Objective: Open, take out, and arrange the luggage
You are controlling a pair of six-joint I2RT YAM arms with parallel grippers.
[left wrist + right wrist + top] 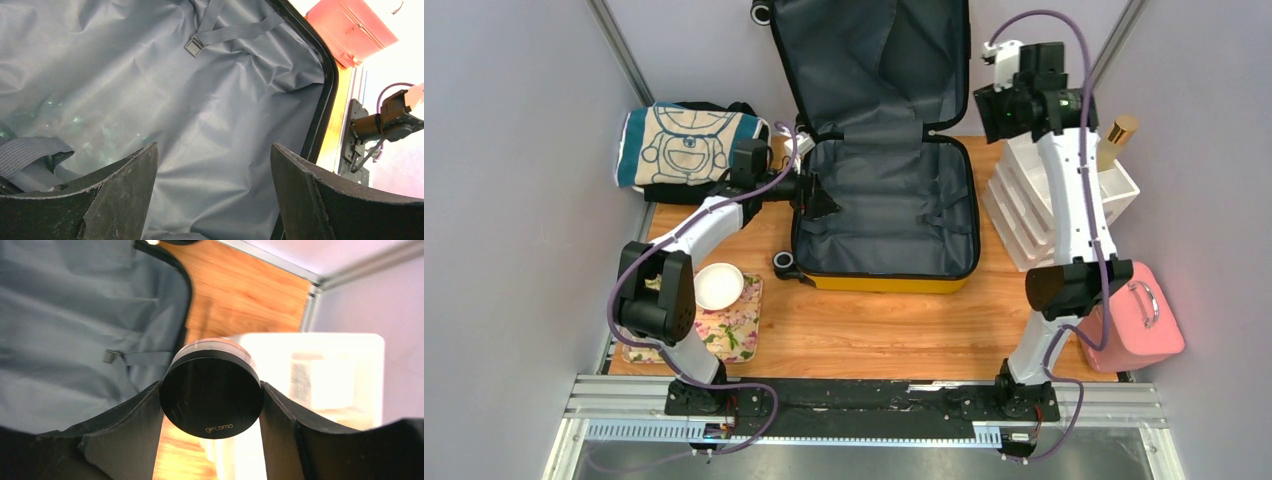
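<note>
The suitcase lies open in the upper middle of the overhead view. Its base is flat on the wooden table and its lid leans back against the rear wall, which leaves the grey lining fully exposed for reaching in. From above and from the left wrist view, the base shows only crumpled lining and loose straps. I can see nothing left inside, though folds could be hiding something small.

The left gripper sits at the left rim of the base, pointing inward. Its jaws are spread wide with only lining between them, probably to search the base or steady it.

The right gripper is raised at the upper right of the overhead view. It is clamped on a round black-lidded jar, with one finger against each side of it. Below and behind the jar is the white drawer organiser just right of the suitcase, so the jar looks to be on its way there for arranging. A gold-capped bottle already stands in the organiser.

Further out, a blue-and-cream printed bag rests at the upper left. A white bowl sits on a floral mat at the lower left, and a pink case at the lower right.
</note>
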